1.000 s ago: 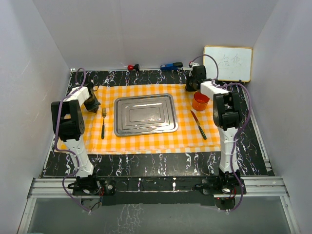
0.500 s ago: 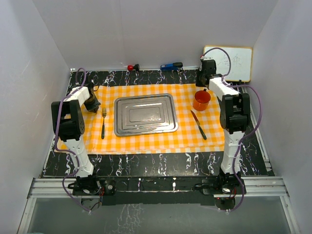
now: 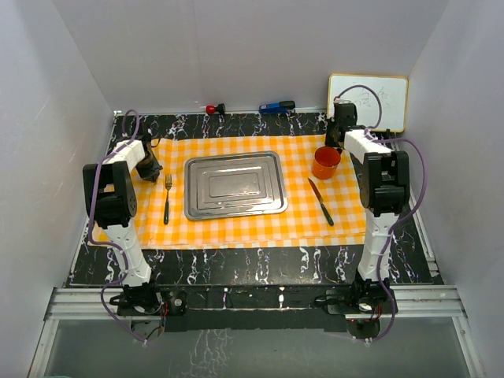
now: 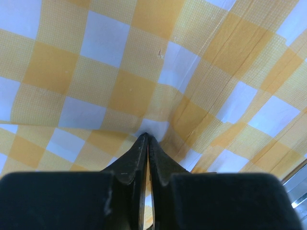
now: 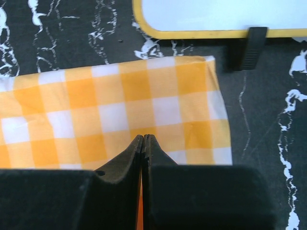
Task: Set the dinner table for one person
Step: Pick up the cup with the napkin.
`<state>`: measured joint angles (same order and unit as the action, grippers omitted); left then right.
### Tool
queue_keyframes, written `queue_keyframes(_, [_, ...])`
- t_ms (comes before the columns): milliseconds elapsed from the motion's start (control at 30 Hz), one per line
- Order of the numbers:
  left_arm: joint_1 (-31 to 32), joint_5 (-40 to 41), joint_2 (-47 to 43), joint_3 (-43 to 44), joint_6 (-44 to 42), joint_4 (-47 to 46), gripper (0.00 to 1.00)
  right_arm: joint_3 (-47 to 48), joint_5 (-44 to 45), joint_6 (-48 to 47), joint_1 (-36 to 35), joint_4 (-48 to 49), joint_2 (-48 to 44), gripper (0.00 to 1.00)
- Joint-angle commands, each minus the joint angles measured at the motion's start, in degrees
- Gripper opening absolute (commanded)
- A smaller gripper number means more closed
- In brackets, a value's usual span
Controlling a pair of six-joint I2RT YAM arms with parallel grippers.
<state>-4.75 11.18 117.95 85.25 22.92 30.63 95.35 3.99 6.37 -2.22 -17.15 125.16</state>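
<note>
**Right gripper (image 5: 144, 136) is pushing the orange cup's handle round to the right**

A second ago the right arm reached across the cup; now it has drawn out to the right. The left arm has not moved.

The dinner table (image 3: 236, 264), black with white veining, fills the floor of the scene. An orange-and-white checked cloth (image 3: 236, 228) covers most of its middle. A rectangular steel tray (image 3: 234, 185) lies in the centre of the cloth. A fork (image 3: 167, 198) lies just left of the tray and a knife (image 3: 320, 201) lies just right of it. The cup stands beyond the knife.

The right gripper is at the cup's far side, its jaws pressed together with nothing between them. A whiteboard (image 3: 368, 102) leans at the table's back edge just beyond.

The left gripper (image 4: 146, 136) sits at the cloth's far left edge with its jaws closed. Creases in the fabric run toward its tips; I cannot tell whether a fold is pinched.
</note>
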Motion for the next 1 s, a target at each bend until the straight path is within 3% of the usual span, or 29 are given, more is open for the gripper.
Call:
queue_keyframes(0, [0.50,-1.52,3.23,-2.04,-0.06,2.74,0.03,-2.65,1.92,-0.04,2.57,-1.23,-0.78,0.00])
queue_keyframes(733, [0.45,-1.27,3.86,-2.28,-0.07,2.54,0.03,-5.15,-3.19,0.77,4.94,0.54,-1.07,0.00])
queue_keyframes(967, [0.53,-1.66,4.13,-2.32,-0.11,2.32,0.03,-5.19,-10.44,2.22,4.82,1.10,-2.63,0.00])
